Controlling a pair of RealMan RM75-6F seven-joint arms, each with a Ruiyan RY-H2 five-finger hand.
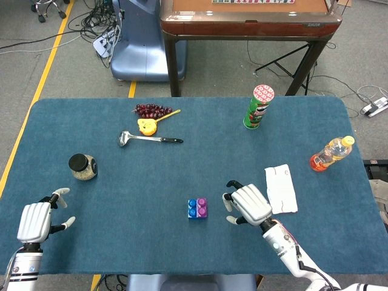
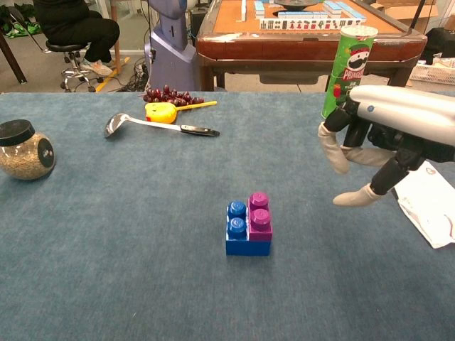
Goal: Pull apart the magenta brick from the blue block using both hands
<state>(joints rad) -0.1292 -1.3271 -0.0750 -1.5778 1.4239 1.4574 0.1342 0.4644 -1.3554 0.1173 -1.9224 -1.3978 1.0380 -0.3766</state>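
Magenta brick (image 2: 260, 219) sits on the right half of the blue block (image 2: 243, 238), studs up, near the tabletop's front edge, abt mid-width. Blue's own two studs show on the left half. Magenta's long axis runs front-to-back, so the seam btwn the colours runs the same way. The stack looks square-on to the front edge, not tilted.

Right hand (image 1: 247, 204) hovers just right of the stack, not touching, fingers spread and curved, holding nothing. In the chest view the right hand (image 2: 370, 153) is above table level, fingertips pointing down and left toward the brick. Left hand (image 1: 37, 220) is by the front-left corner, well apart from the stack, fingers apart, empty; chest view doesn't show it.

Step in hand, as I read it: right-hand approach to magenta. To do it well: come down over the top, pinch magenta across its short sides w/o catching the blue studs. Left hand prob needs to come in and pin the blue base on its left half before any pull. Then lift magenta straight up or rock it off; pulling sideways would likely just drag the whole stack.
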